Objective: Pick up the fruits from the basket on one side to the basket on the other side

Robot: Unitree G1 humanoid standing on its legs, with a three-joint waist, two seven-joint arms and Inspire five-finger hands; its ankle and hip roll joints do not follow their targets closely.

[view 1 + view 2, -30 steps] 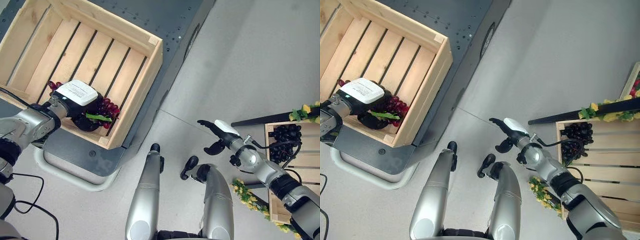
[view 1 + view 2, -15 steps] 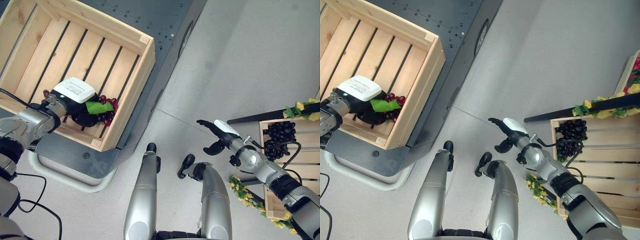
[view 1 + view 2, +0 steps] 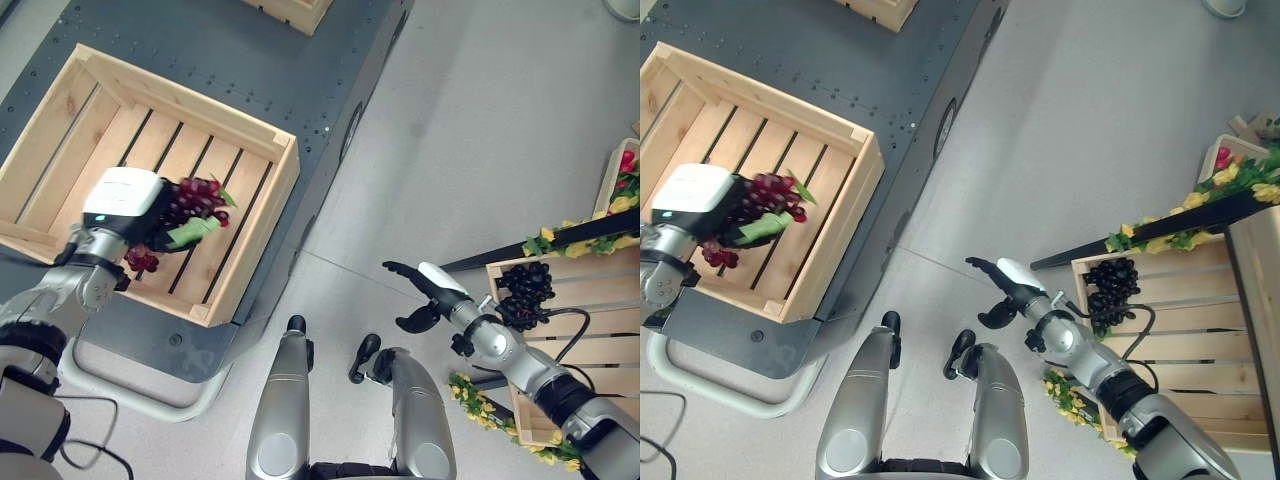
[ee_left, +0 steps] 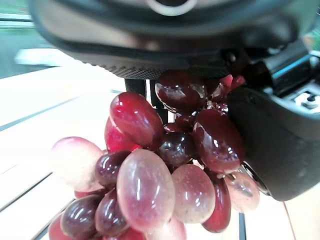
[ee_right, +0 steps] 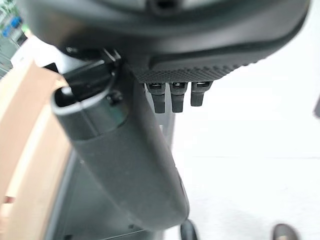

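Observation:
My left hand is shut on a bunch of red grapes with a green leaf, and holds it over the slatted floor of the pale wooden crate on the left. In the left wrist view the grapes hang between the fingers and the thumb. A few grapes dangle below the hand. My right hand hovers open over the grey floor, left of a second crate that holds black grapes. In the right wrist view its fingers are straight.
The left crate rests on a dark grey platform, with another crate's corner at the far edge. Yellow flowers and red fruit trim the stand on the right. Bare grey floor lies between the two sides.
The camera has shifted. My left hand has lifted the red grapes off the crate floor and turned; the bunch now hangs in its grasp. The right hand has risen a little.

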